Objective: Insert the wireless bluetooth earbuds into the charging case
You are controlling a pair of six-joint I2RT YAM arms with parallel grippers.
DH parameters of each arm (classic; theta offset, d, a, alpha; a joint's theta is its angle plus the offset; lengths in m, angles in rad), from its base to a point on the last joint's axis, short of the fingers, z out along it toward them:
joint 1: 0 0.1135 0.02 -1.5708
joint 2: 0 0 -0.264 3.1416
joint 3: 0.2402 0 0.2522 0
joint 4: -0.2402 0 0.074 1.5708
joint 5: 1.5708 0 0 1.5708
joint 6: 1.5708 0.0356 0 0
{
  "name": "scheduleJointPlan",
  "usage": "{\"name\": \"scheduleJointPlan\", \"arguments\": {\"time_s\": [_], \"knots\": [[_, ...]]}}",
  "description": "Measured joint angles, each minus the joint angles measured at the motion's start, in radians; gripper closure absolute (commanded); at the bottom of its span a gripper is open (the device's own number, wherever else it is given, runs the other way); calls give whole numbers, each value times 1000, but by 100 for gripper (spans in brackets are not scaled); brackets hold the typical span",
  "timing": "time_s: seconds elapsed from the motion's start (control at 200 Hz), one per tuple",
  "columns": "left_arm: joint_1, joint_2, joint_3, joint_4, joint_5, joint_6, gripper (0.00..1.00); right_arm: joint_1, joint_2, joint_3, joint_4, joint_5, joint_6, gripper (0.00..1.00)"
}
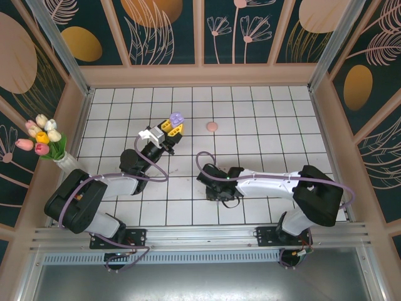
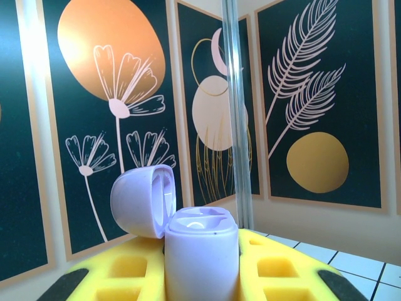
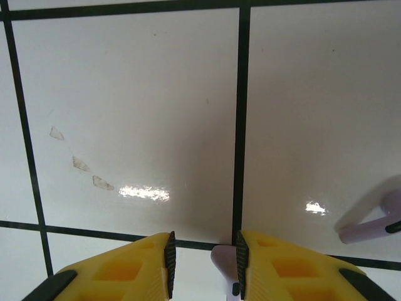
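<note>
The left gripper (image 1: 170,130) is clamped on the charging case (image 2: 202,251), holding it upright above the tiles left of centre, toward the far side. The case is a small, rounded, pale lavender tub, glossy and smooth. Its domed lid (image 2: 141,200) is flipped open on a hinge and hangs to one side. The open top shows shallow moulded hollows with a glint of light in them. Yellow fingers (image 2: 276,269) press against both flanks of the case.

The right gripper (image 3: 205,257) points down at the white tiled floor (image 3: 125,94) near the middle, on the near side. Its jaws stand a little apart. A lavender earbud (image 3: 223,263) sits between them against one black pad, with a gap to the other pad. It is not gripped yet. A second earbud (image 3: 374,224), also lavender and with a short stem, lies flat on the tile just to the side. A round pink disc (image 1: 212,126) rests on the far tiles, right of the case.
</note>
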Motion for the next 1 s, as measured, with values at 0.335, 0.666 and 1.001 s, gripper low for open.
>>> {"name": "scheduleJointPlan", "arguments": {"time_s": [0.335, 0.666, 1.001], "knots": [[0, 0, 0, 0, 0, 0, 100, 5, 1, -21, -15, 0, 16, 66], [0, 0, 0, 0, 0, 0, 100, 10, 6, -28, -18, -3, 18, 67], [0, 0, 0, 0, 0, 0, 100, 13, 27, -28, -19, -10, 15, 73]]}}
